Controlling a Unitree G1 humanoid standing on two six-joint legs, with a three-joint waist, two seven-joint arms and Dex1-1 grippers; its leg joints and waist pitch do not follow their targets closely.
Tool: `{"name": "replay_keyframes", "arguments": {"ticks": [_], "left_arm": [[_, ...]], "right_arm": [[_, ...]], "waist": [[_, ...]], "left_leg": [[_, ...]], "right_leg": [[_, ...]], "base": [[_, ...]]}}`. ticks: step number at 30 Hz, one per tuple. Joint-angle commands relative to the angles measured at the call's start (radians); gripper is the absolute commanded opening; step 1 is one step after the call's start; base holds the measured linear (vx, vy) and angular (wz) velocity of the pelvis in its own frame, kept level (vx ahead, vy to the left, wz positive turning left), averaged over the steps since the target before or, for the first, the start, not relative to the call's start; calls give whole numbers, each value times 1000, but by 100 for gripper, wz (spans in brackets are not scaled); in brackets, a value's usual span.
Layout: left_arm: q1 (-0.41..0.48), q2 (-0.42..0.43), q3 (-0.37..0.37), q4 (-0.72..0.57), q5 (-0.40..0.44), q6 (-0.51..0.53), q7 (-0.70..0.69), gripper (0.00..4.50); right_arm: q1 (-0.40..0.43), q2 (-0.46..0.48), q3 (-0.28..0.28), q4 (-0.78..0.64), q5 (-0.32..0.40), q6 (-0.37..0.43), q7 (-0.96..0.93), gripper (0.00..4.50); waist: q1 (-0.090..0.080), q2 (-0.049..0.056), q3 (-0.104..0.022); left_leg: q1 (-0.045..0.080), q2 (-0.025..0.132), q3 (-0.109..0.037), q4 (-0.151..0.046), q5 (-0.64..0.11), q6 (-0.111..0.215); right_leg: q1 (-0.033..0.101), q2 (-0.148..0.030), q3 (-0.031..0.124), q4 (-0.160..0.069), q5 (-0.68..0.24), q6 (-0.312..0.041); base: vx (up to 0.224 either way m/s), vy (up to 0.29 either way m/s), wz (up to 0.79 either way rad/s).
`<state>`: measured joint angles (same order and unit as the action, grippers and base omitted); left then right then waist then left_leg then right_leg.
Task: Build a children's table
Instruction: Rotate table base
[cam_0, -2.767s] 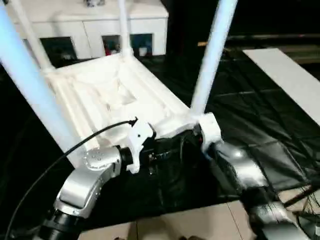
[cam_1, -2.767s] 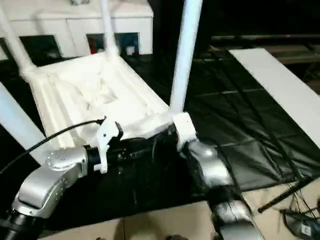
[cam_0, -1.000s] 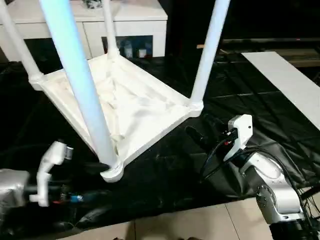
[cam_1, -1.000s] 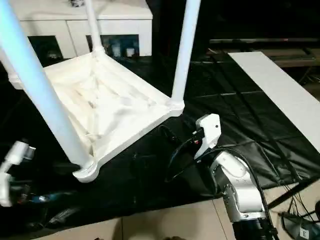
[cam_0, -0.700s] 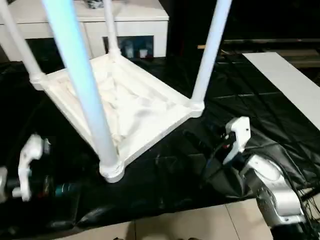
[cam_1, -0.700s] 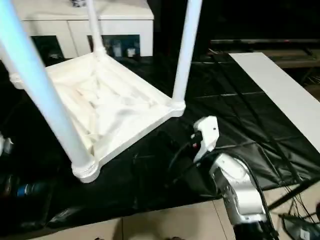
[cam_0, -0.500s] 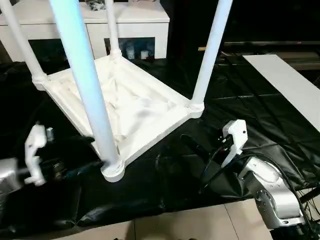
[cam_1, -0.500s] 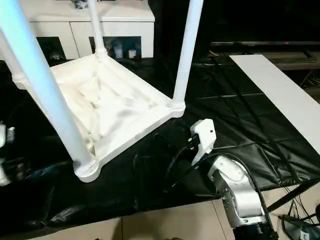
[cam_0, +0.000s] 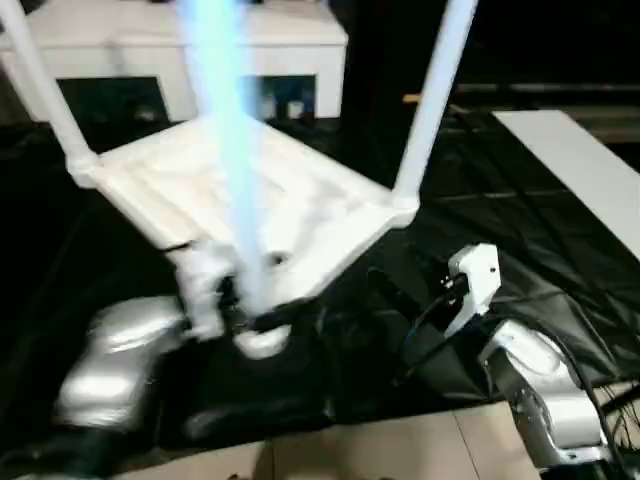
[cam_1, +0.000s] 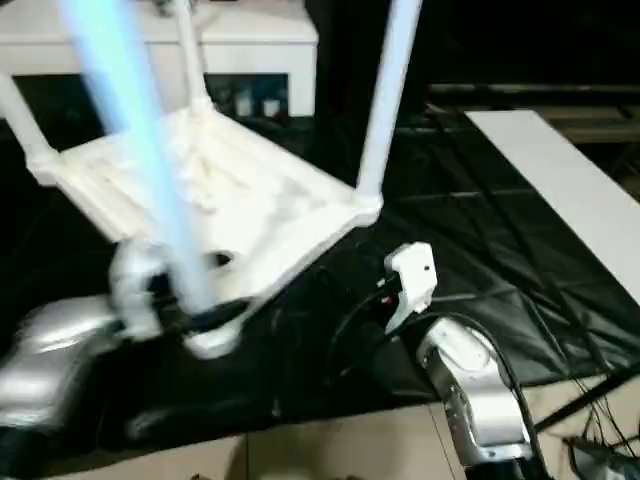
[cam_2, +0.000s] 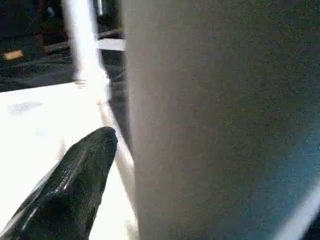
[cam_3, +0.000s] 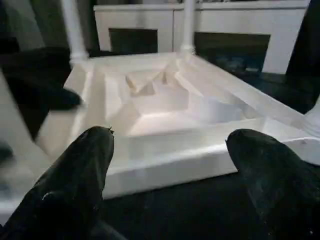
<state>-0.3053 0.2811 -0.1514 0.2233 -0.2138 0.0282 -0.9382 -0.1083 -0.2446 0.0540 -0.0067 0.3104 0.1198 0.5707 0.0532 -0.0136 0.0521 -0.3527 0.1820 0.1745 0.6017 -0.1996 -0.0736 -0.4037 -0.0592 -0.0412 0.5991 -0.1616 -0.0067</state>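
The children's table lay upside down on the black floor sheet, a white plastic top with ribbed underside and four tapered legs standing up. Behind it stood a white cabinet. The left gripper sat against the near leg; its fingers were spread wide open. The right gripper hung open and empty, just short of the rim.

Dim room – near leg and left claw motion-blurred, tabletop overexposed.
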Motion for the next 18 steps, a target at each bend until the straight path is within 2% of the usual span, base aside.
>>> {"name": "replay_keyframes", "arguments": {"ticks": [1,2,3,5,6,7,8,9,10,12,13,14,15,16,17,18], "left_arm": [[-72,-58,-58,83,107,-44,113,442],[-86,-74,-64,100,118,-49,131,442],[-139,-135,-83,167,152,-73,198,442],[-192,-203,-89,237,156,-87,240,442],[-222,-235,-99,280,168,-105,254,442],[-242,-252,-107,311,175,-115,255,442],[-253,-260,-112,329,181,-124,255,442],[-254,-260,-112,330,181,-125,255,442],[-274,-257,-120,357,193,-146,246,442],[-287,-248,-121,370,194,-158,234,442],[-297,-225,-119,378,193,-172,201,442],[-297,-220,-119,378,191,-171,189,442],[-296,-198,-119,377,180,-167,136,442],[-284,-148,-126,352,151,-143,17,442],[-279,-118,-129,338,134,-127,-43,442],[-274,-84,-132,321,121,-113,-98,442]], "right_arm": [[7,3,-21,-35,5,5,-22,406],[8,4,-22,-37,6,6,-24,406],[12,8,-24,-43,9,8,-28,406],[17,12,-26,-47,9,7,-35,406],[19,13,-28,-49,8,6,-40,406],[20,14,-31,-50,6,3,-46,406],[20,14,-34,-51,5,1,-50,406],[20,14,-34,-52,5,1,-50,406],[21,10,-42,-55,5,1,-52,406],[23,4,-49,-60,6,2,-52,406],[27,-5,-59,-68,9,5,-52,406],[27,-6,-60,-69,10,6,-51,406],[31,-10,-65,-75,13,10,-49,406],[39,-21,-70,-84,17,18,-39,406],[43,-28,-70,-86,17,22,-29,406],[47,-35,-67,-88,18,25,-18,406]], "waist": [[-2,4,-58],[-2,5,-59],[-1,3,-58],[8,6,-63],[5,1,-61],[9,7,-65],[9,7,-65],[5,2,-66],[4,12,-67],[-1,9,-70],[-1,13,-70],[0,13,-69],[1,17,-70],[1,16,-67],[0,14,-67],[1,18,-67]], "left_leg": [[2,39,-14,-82,-280,12],[3,39,-14,-81,-277,13],[-2,38,-14,-81,-266,18],[1,38,-16,-77,-251,24],[-7,37,-15,-79,-239,30],[-8,36,-17,-76,-218,38],[-8,36,-17,-76,-218,38],[-13,35,-17,-76,-205,46],[-14,34,-18,-74,-195,52],[-14,34,-17,-70,-182,64],[-15,36,-16,-70,-170,73],[-14,34,-15,-69,-171,78],[-12,35,-16,-69,-175,80],[-12,37,-15,-71,-175,81],[-13,39,-16,-75,-184,78],[-10,40,-17,-75,-188,75]], "right_leg": [[37,-66,43,-88,-392,-112],[37,-67,43,-87,-381,-114],[41,-67,42,-88,-379,-113],[42,-72,41,-89,-372,-116],[45,-71,41,-92,-363,-115],[48,-72,40,-86,-325,-123],[48,-72,40,-86,-325,-123],[52,-69,38,-85,-297,-129],[53,-71,37,-83,-277,-139],[54,-69,37,-80,-238,-158],[55,-70,37,-76,-213,-174],[53,-70,36,-80,-222,-174],[53,-72,36,-79,-235,-178],[52,-72,36,-81,-242,-181],[53,-73,36,-79,-259,-181],[51,-73,36,-76,-261,-185]], "base": [[0,0,0],[0,0,0],[0,0,0],[0,0,0],[0,0,0],[0,0,0],[0,0,0],[0,0,0],[0,0,0],[0,0,0],[0,0,0],[0,0,0],[0,0,0],[0,0,0],[0,0,0],[0,0,0]]}}
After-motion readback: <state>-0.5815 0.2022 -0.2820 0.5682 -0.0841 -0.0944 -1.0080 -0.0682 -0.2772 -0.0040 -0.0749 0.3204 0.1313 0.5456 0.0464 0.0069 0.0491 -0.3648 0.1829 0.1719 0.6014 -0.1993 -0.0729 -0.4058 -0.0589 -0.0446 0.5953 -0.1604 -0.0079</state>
